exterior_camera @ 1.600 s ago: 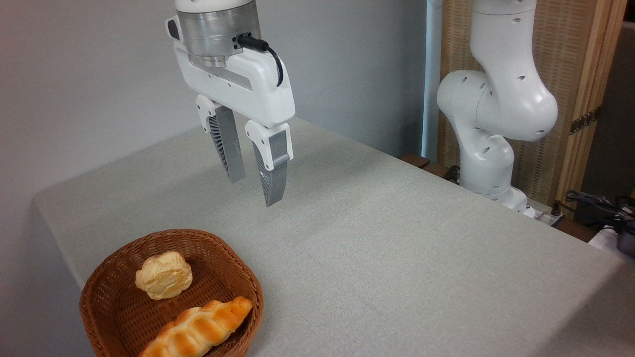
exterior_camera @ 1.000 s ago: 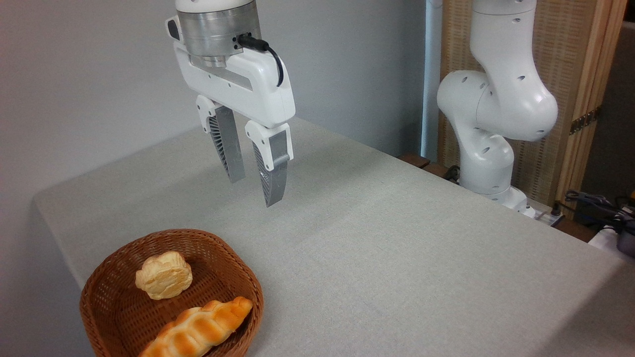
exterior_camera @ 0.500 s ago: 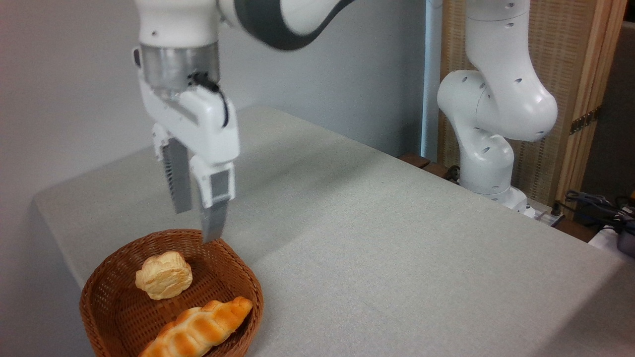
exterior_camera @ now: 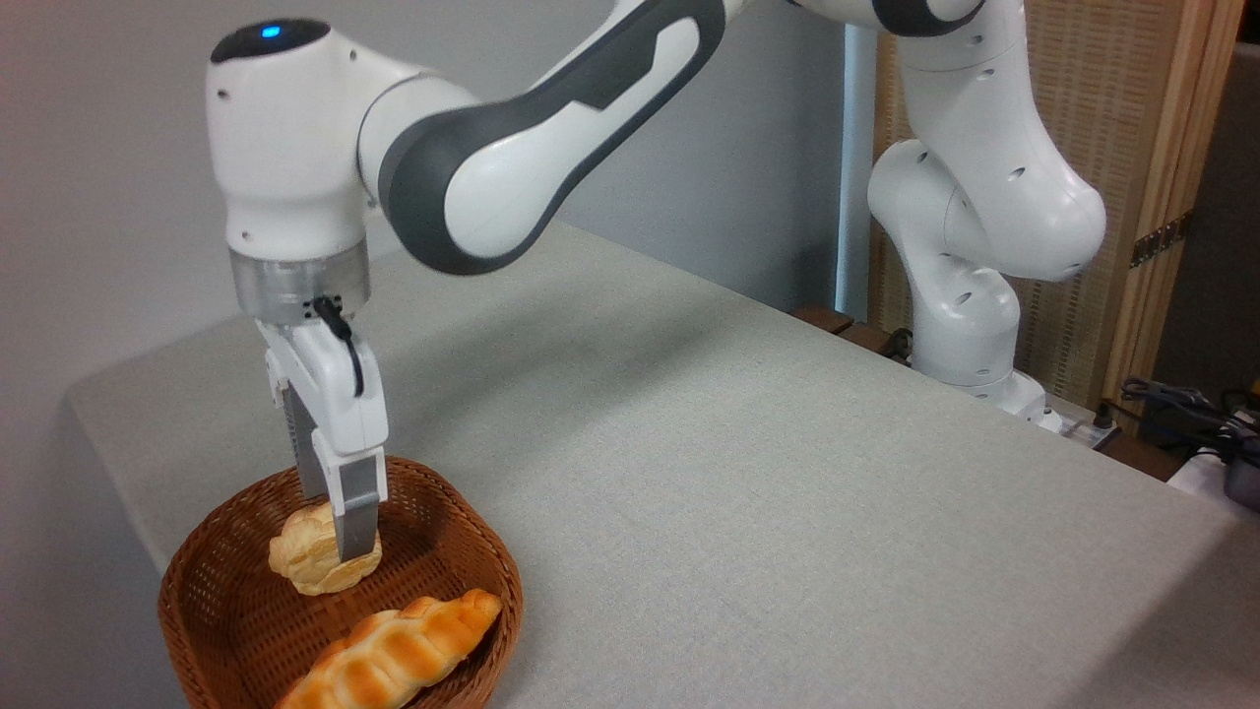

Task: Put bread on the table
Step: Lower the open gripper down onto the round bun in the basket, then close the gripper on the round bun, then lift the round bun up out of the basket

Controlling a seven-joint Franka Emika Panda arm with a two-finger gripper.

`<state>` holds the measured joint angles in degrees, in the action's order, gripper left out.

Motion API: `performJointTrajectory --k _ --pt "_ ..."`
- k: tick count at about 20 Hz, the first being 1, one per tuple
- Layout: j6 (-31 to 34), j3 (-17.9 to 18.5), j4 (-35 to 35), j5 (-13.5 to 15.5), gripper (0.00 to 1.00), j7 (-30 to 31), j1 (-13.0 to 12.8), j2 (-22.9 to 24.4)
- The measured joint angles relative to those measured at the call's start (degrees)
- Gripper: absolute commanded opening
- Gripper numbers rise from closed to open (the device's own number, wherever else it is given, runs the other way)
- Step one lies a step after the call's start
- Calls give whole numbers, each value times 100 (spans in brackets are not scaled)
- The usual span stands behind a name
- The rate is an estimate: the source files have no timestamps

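A long braided loaf [exterior_camera: 389,655] lies at the front of a wicker basket [exterior_camera: 197,601] set on the near left corner of the table [exterior_camera: 748,473]. Just behind the loaf, the bread [exterior_camera: 300,556], a small knobbly bun, sits inside the basket with the gripper [exterior_camera: 340,537] lowered upright onto it, one of its fingers [exterior_camera: 356,517] crossing the bun's front; whether they are clamped cannot be told. Beyond, the white arm's base [exterior_camera: 975,295] stands past the table's far right edge.
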<state>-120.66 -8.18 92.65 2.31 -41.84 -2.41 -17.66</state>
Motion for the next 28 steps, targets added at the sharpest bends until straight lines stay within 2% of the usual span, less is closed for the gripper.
performJointTrajectory --k 1,2,3,5,8,23,25,28 --pt "-50 -33 0 0 73 0 -1 -62" --pt "-101 -50 0 0 58 0 -1 -104" --pt "-137 -56 0 0 49 0 -1 -125" --pt "-150 -56 -4 0 40 0 0 -127" --pt "-151 -57 -18 0 36 0 0 -127" --pt "-128 -49 -75 0 35 0 11 -97" --pt "125 -33 -165 0 35 0 39 -16" --pt "995 -27 -317 0 35 0 92 275"
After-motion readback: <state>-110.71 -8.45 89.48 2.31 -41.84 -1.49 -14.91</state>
